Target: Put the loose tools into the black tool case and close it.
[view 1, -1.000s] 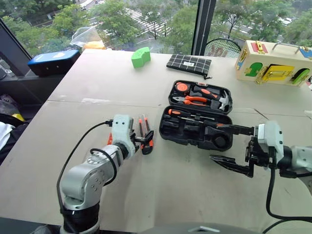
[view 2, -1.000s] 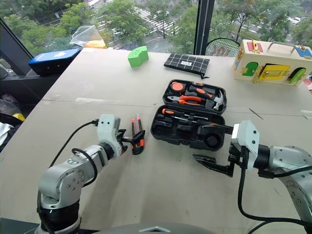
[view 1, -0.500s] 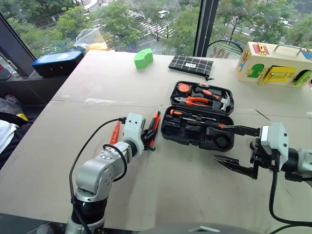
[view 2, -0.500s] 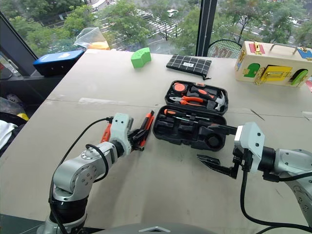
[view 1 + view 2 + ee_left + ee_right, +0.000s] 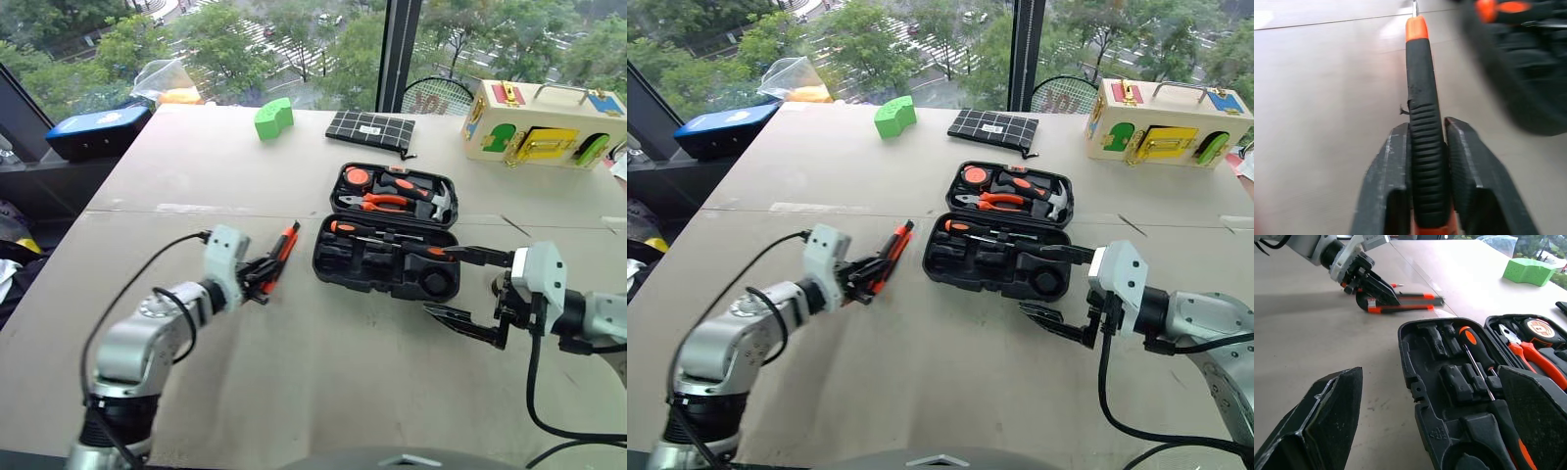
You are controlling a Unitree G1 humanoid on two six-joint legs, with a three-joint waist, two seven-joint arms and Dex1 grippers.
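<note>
Left gripper clamped on black-and-orange utility knife, left of open black tool case. Right gripper hung beside case, fingers spread wide, holding nothing.

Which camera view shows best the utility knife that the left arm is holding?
The left wrist view: the utility knife handle sits clamped between the jaws. The eye views show it small beside the black tool case; the right wrist view shows it sideways.

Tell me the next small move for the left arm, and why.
Probably move the utility knife left, away from the open tool case, and set it down on the table. The left gripper is closed on its black handle, the tip points past the case's left side, and the case's front half has empty slots. The right gripper hangs open beside it.
</note>
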